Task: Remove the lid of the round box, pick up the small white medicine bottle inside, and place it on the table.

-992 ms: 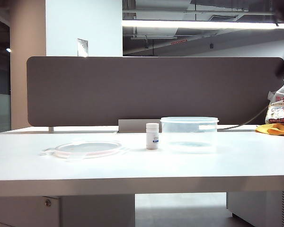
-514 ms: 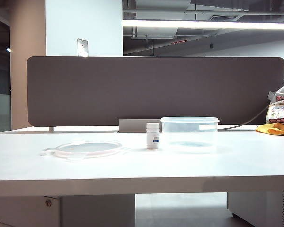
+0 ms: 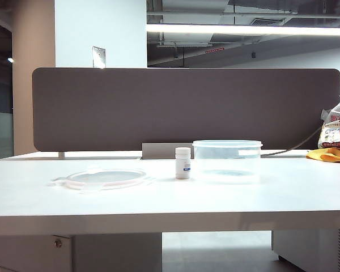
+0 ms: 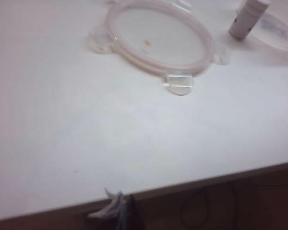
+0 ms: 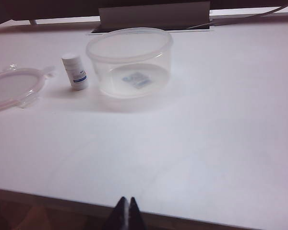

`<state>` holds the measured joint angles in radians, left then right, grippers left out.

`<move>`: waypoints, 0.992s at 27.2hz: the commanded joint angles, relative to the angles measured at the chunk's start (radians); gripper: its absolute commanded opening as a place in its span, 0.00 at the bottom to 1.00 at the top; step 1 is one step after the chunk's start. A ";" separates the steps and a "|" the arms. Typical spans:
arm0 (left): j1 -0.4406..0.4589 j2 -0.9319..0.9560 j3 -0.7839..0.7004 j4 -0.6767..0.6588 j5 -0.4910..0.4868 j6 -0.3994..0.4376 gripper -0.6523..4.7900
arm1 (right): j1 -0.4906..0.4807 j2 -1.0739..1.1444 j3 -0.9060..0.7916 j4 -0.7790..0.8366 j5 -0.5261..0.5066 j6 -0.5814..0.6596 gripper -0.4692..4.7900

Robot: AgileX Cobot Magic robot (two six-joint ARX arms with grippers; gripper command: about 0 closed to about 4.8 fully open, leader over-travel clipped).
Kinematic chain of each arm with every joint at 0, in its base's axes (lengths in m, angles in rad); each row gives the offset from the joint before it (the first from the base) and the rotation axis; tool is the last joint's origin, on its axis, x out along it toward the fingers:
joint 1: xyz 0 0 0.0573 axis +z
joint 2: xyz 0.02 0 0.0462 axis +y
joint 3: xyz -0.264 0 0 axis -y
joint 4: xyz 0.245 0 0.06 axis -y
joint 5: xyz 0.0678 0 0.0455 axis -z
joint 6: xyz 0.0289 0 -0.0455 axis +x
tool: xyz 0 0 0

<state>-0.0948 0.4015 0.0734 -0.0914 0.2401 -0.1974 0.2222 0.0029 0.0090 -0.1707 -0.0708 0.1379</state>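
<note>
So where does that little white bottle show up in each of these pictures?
Exterior view: the bottle stands mid-table, between the lid and the box.
Left wrist view: the bottle is at the frame's edge, past the lid.
Right wrist view: the bottle stands just beside the box.
Shared landmark: the lid.
</note>
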 commanded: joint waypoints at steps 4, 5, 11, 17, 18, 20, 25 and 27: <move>0.059 -0.154 -0.009 0.066 -0.124 0.033 0.17 | -0.001 0.000 -0.003 0.014 0.005 0.000 0.09; 0.069 -0.182 -0.010 0.073 -0.128 0.035 0.17 | 0.000 0.000 -0.003 0.014 0.005 0.000 0.09; 0.116 -0.309 -0.011 0.101 -0.132 0.200 0.17 | 0.001 0.000 -0.003 0.014 0.005 0.000 0.09; 0.114 -0.398 -0.067 0.115 -0.131 0.235 0.17 | 0.000 0.000 -0.003 0.014 0.005 0.000 0.09; 0.114 -0.398 -0.066 0.095 -0.133 0.235 0.17 | 0.001 0.000 -0.003 0.013 0.005 0.000 0.09; 0.116 -0.398 -0.066 0.053 -0.173 0.229 0.17 | 0.002 0.000 -0.003 0.013 0.005 0.000 0.09; 0.143 -0.398 -0.066 0.010 -0.248 0.077 0.17 | 0.001 0.000 -0.003 0.014 0.005 0.000 0.09; 0.151 -0.398 -0.066 0.012 -0.247 0.042 0.17 | 0.001 0.000 -0.003 0.013 0.005 0.000 0.09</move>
<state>0.0509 0.0036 0.0074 -0.0906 -0.0032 -0.1017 0.2226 0.0029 0.0090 -0.1715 -0.0700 0.1379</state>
